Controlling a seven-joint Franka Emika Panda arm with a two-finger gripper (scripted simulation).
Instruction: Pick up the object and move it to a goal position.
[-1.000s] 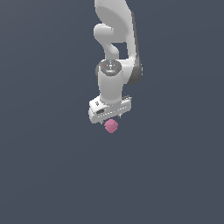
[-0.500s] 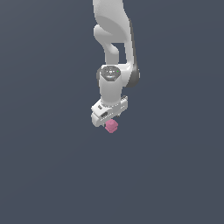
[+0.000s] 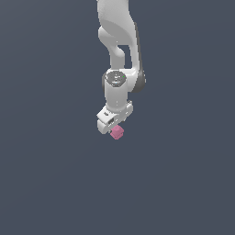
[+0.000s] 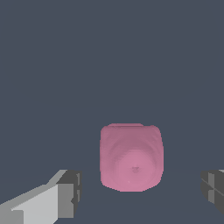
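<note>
The white arm point(image 3: 120, 50) reaches straight down, its wrist turned slightly. The gripper point(image 4: 139, 192) points downward with its jaws spread wide, both dark fingertips point(image 4: 72, 192) standing apart with clear gaps inside them.

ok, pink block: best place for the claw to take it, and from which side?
Across its two flat side faces, coming straight down from above. In the wrist view the pink block sits between the open claw's fingertips, apart from both, with its sides roughly facing them. It is narrower than the gap, so closing should pinch it.
</note>
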